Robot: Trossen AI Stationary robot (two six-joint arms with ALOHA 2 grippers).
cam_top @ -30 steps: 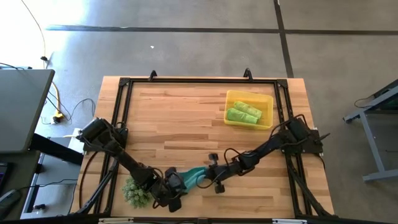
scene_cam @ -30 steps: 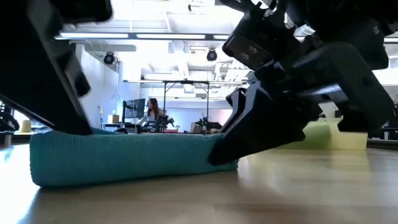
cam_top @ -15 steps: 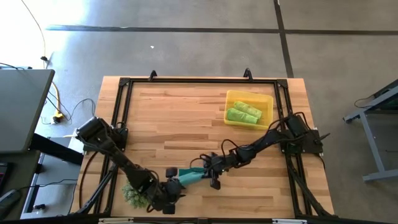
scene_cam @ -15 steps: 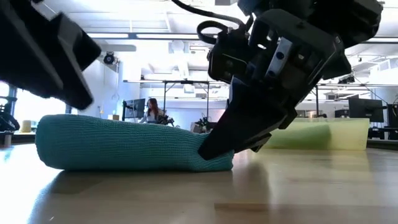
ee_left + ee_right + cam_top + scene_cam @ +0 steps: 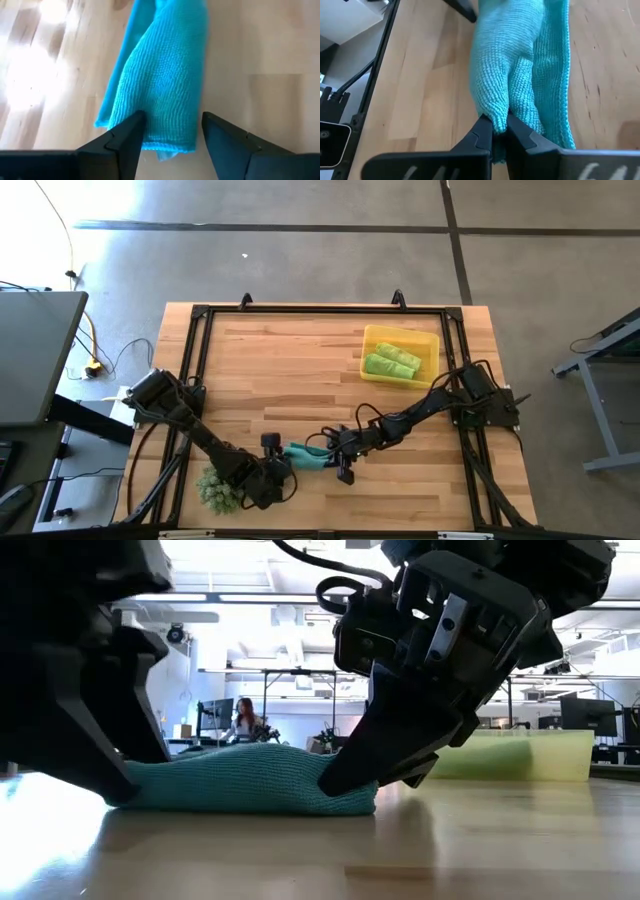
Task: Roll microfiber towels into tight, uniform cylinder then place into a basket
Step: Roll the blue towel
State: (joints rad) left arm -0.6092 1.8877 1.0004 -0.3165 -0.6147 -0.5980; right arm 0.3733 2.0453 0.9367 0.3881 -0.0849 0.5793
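A teal microfiber towel (image 5: 306,454), loosely rolled lengthwise, lies on the wooden table near the front edge, between my two grippers. My right gripper (image 5: 332,454) is shut on its right end. My left gripper (image 5: 172,127) is open, one finger on each side of the towel's left end (image 5: 165,135). The yellow basket (image 5: 400,330) stands at the back right. Two rolled lime-green towels (image 5: 390,361) lie in it. My right gripper pinches a fold of the towel's right end (image 5: 499,120) between its two fingers. It slants down from the table's right side, along the towel. That end rests on the table (image 5: 350,802), and the cloth runs slack away from the fingers. My left gripper's fingers straddle the left end; whether they touch the cloth I cannot tell.
A spiky green ball-shaped plant (image 5: 215,488) sits at the front left, close beside my left arm. A black frame (image 5: 320,311) runs along the table's edges. Bare wood lies across the table's middle and back left.
My left gripper drew back toward the near edge, then came toward the far edge and down over the towel's left end, rolling its wrist. My right gripper rolled and shifted a little left with the right end. The towel now lies flatter and more level across the table.
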